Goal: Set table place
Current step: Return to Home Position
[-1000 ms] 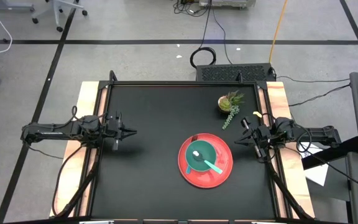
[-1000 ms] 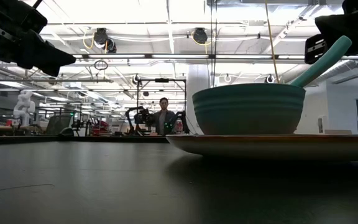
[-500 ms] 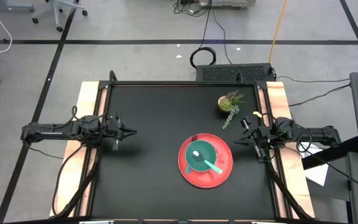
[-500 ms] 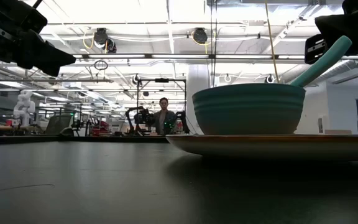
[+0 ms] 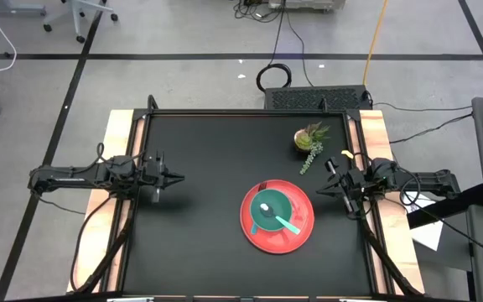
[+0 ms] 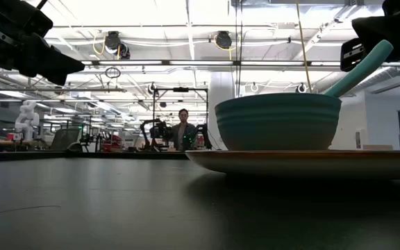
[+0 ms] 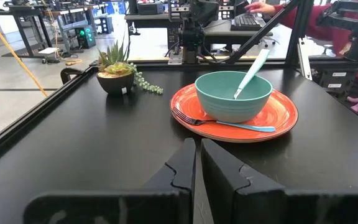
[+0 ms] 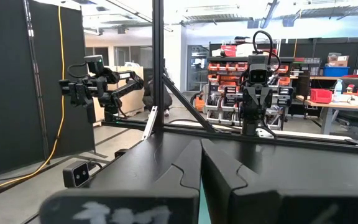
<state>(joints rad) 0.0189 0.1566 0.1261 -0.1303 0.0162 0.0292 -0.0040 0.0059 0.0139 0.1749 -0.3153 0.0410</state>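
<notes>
A round red plate (image 5: 302, 235) lies on the black table (image 5: 199, 243), right of centre. On it stands a teal bowl (image 5: 268, 216) with a teal-handled spoon (image 7: 252, 70) leaning inside, its handle up over the rim. A teal-handled fork (image 7: 229, 123) lies flat on the plate's rim, on the bowl's left-arm side. My left gripper (image 5: 179, 178) hovers shut at the table's left edge, pointing level at the plate. My right gripper (image 5: 319, 191) hovers shut at the right edge, just right of the plate. Neither has anything between its fingers.
A small potted plant (image 5: 310, 138) stands at the far right of the table, beyond the plate. Pale wood strips (image 5: 120, 143) run along both short sides. A person (image 6: 182, 130) stands in the room far behind the table.
</notes>
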